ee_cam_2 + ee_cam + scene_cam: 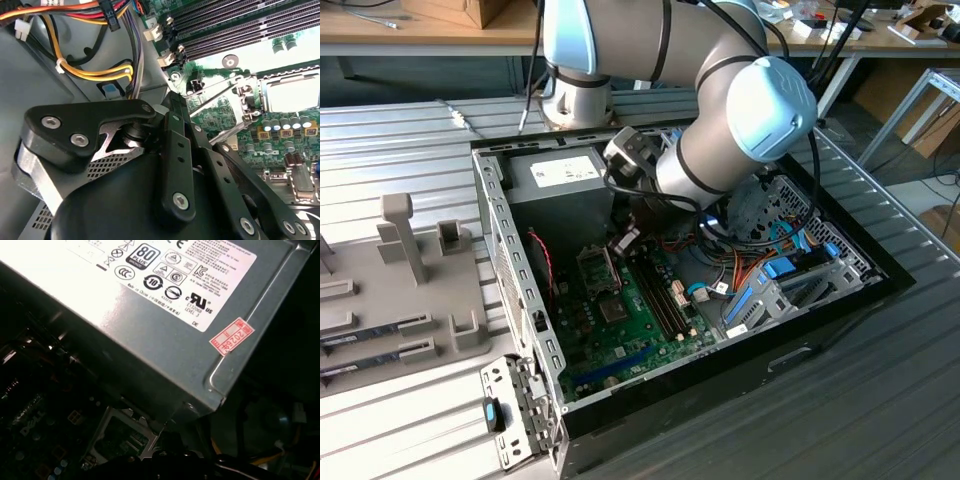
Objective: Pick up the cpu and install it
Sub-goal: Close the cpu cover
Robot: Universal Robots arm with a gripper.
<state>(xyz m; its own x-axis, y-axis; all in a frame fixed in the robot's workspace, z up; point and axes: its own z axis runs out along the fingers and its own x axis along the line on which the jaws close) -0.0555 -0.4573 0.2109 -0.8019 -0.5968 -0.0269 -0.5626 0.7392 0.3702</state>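
Note:
My gripper (625, 240) hangs low inside the open computer case, just above the motherboard (620, 330) and beside the cpu socket (598, 268). In the second wrist view the gripper's black linkage (175, 150) is in the foreground. Beyond it lies the socket (292, 92) with its metal load frame (220, 102) swung up. A pale square sits in the socket, and I cannot tell whether it is the cpu. Nothing else in view looks like the cpu.
The grey power-supply box (560, 172) (150, 315) stands close behind the gripper. Memory slots (660, 295) (240, 25) run beside the socket, and cable bundles (90, 70) and a drive cage (790, 280) crowd the exterior view's right. A grey parts tray (410, 290) lies outside the case wall (515, 270).

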